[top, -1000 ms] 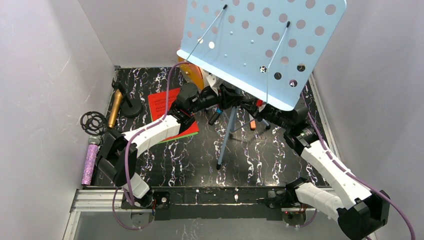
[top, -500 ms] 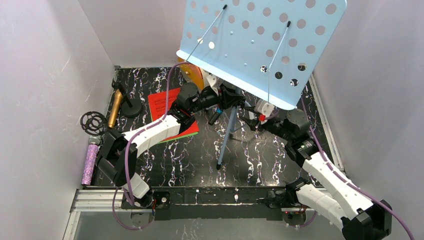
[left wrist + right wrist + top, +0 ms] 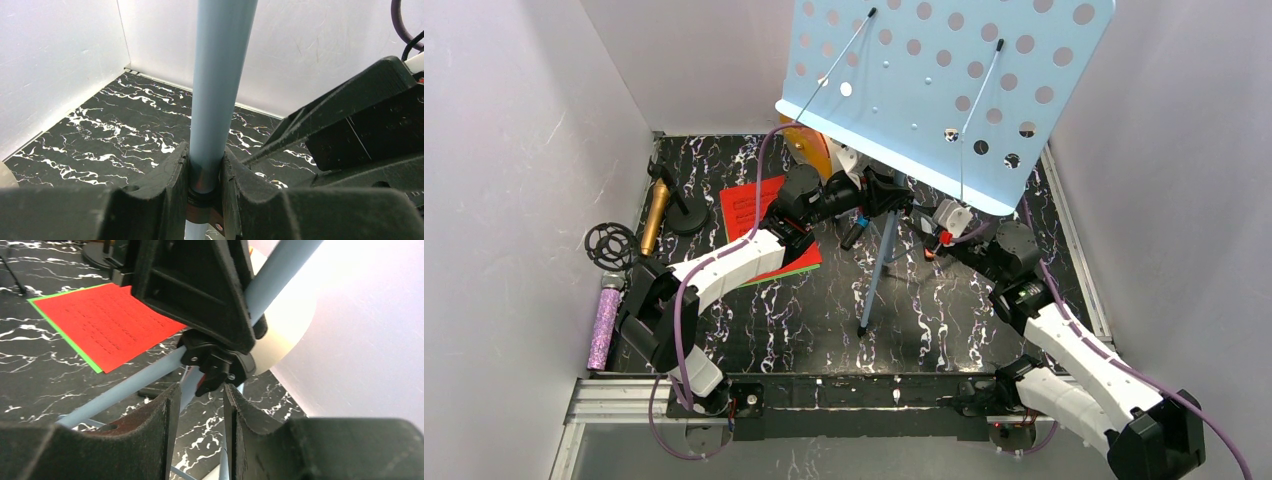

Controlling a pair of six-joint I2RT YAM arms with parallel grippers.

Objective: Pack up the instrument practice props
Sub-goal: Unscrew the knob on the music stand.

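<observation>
The pale-blue perforated sheet-music tripod [image 3: 944,90] stands mid-table with its tray tilted high. My left gripper [image 3: 886,195] is shut on its blue pole [image 3: 220,75], just above a dark collar. My right gripper [image 3: 200,395] is open, with nothing between its fingers. Its tips sit just below the black clamp knob [image 3: 215,362] on the tripod's hub. The red music sheet [image 3: 754,205] lies on a green one [image 3: 799,268] under my left arm. The gold microphone [image 3: 655,215] and the purple microphone [image 3: 605,325] lie at the left.
The round cream-and-orange cabinet [image 3: 809,150] stands behind the tripod, close to my left wrist. A black round stand part [image 3: 609,243] sits by the left wall. White walls enclose the black marbled floor [image 3: 774,320] on three sides. The tripod's legs [image 3: 874,280] spread across the middle.
My right gripper has let go at the tripod's hub, opened, and drawn back a little toward the near right. The left gripper has kept its hold on the pole.
</observation>
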